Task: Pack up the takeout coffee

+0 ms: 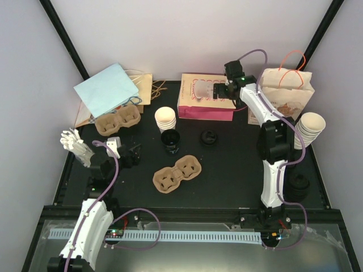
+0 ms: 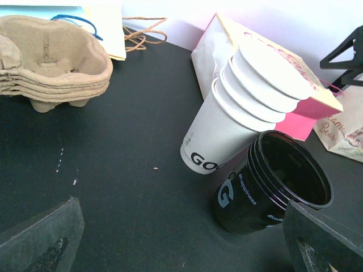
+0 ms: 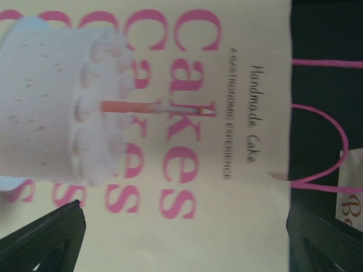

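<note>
A stack of white paper cups [image 1: 165, 119] [image 2: 238, 113] stands mid-table, with a stack of black cups [image 1: 169, 140] [image 2: 272, 181] just in front of it. One cardboard cup carrier [image 1: 177, 174] lies near the centre. A black lid [image 1: 209, 137] sits to the right of the cups. My left gripper [image 1: 126, 150] [image 2: 181, 243] is open and empty, low over the table left of the black cups. My right gripper [image 1: 222, 93] [image 3: 181, 243] hangs open over the flat pink-lettered cake bag [image 1: 205, 96] [image 3: 170, 141], holding nothing.
A stack of carriers [image 1: 117, 120] [image 2: 51, 56] and a blue bag [image 1: 108, 89] lie at the back left. A brown printed bag [image 1: 286, 93], more white cups [image 1: 311, 127] and stacked black lids [image 1: 298, 187] sit on the right. White cutlery [image 1: 74, 141] lies at the left edge.
</note>
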`<state>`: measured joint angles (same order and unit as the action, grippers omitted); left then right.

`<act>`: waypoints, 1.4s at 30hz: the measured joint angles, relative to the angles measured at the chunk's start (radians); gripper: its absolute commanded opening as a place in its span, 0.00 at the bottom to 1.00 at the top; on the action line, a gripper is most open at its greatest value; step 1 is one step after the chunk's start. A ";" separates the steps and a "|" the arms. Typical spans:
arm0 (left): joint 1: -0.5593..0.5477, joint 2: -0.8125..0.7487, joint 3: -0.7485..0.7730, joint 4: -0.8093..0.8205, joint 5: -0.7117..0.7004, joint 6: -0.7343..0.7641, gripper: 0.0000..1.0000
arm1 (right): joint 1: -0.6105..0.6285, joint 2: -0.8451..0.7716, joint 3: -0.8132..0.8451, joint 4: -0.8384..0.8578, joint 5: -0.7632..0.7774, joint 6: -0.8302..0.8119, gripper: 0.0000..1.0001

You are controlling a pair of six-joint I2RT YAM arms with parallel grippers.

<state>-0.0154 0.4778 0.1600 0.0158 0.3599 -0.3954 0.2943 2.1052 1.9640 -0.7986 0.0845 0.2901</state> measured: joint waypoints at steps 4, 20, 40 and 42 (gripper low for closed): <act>0.000 0.000 0.000 0.000 0.000 0.000 0.99 | -0.066 0.015 -0.004 -0.005 -0.055 0.004 1.00; 0.000 0.000 0.000 0.000 0.000 0.000 0.99 | -0.153 0.049 -0.072 0.070 -0.314 0.050 0.96; 0.000 0.000 0.000 0.000 0.000 0.000 0.99 | -0.160 0.014 -0.192 0.247 -0.632 0.144 0.02; 0.000 0.000 0.000 0.000 0.000 0.000 0.99 | -0.160 0.010 -0.192 0.256 -0.645 0.148 0.01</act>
<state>-0.0154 0.4778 0.1600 0.0158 0.3599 -0.3954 0.1341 2.1155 1.7721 -0.5423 -0.5602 0.4385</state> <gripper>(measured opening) 0.989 0.038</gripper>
